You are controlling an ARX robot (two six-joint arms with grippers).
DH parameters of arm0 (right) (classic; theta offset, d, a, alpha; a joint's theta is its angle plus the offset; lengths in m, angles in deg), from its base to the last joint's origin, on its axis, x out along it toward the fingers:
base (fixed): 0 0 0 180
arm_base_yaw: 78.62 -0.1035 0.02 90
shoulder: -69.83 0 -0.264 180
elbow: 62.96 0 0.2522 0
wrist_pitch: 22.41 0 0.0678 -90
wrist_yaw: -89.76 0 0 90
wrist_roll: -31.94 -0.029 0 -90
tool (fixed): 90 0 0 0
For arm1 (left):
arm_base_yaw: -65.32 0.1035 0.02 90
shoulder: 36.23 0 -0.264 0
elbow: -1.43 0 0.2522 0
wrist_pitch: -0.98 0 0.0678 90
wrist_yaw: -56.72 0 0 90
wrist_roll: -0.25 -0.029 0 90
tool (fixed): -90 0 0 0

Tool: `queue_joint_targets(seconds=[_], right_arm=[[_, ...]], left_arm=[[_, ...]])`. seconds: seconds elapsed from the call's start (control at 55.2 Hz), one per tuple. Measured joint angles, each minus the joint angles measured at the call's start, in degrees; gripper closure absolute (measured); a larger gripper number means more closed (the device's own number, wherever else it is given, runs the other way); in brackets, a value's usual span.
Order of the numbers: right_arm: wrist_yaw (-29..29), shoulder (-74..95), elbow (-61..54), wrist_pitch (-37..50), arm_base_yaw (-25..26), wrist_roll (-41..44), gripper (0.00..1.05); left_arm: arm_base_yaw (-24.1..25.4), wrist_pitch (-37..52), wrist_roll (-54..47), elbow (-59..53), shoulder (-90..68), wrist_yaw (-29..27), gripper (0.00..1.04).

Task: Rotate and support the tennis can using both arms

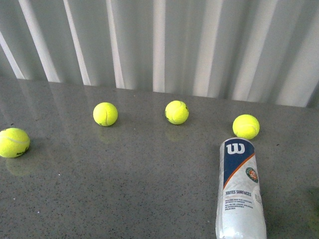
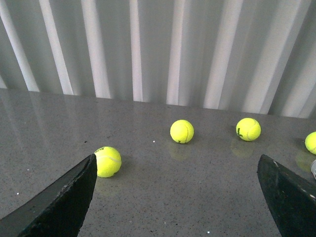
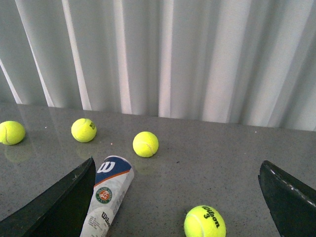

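Observation:
The tennis can [image 1: 239, 191] lies on its side on the grey table at the front right, navy end with the white "W" pointing away from me. It also shows in the right wrist view [image 3: 107, 197], next to one finger [image 3: 59, 207] of my right gripper [image 3: 175, 197], which is open and empty above the table. My left gripper [image 2: 177, 190] is open and empty over bare table, its fingers [image 2: 59, 202] wide apart. A sliver at the edge of the left wrist view [image 2: 313, 169] may be the can. Neither arm shows in the front view.
Several yellow tennis balls lie on the grey table [image 1: 139, 189]: one at far left [image 1: 14, 142], others further back [image 1: 105, 114], [image 1: 177, 112], [image 1: 245, 126]. One ball marked "Wilson 3" [image 3: 204, 222] lies between the right gripper's fingers. A ribbed white wall [image 1: 159, 45] bounds the far edge.

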State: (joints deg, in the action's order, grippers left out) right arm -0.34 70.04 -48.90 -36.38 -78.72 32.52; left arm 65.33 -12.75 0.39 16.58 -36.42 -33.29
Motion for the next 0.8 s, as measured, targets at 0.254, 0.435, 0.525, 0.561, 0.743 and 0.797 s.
queue_joint_targets(seconds=[0.254,0.435,0.525,0.561,0.743,0.797], right_arm=[[0.0,0.0,0.0,0.0,0.0,0.0,0.07],[0.0,0.0,0.0,0.0,0.0,0.0,0.07],[0.02,0.0,0.0,0.0,0.0,0.0,0.07],[0.0,0.0,0.0,0.0,0.0,0.0,0.07],[0.0,0.0,0.0,0.0,0.0,0.0,0.07],[0.0,0.0,0.0,0.0,0.0,0.0,0.07]], left_arm=[[-0.02,0.0,-0.02,0.0,0.0,0.0,0.07],[0.0,0.0,-0.02,0.0,0.0,0.0,0.07],[-0.02,0.0,-0.02,0.0,0.0,0.0,0.07],[-0.02,0.0,-0.02,0.0,0.0,0.0,0.07],[-0.02,0.0,-0.02,0.0,0.0,0.0,0.07],[-0.02,0.0,-0.02,0.0,0.0,0.0,0.07]])
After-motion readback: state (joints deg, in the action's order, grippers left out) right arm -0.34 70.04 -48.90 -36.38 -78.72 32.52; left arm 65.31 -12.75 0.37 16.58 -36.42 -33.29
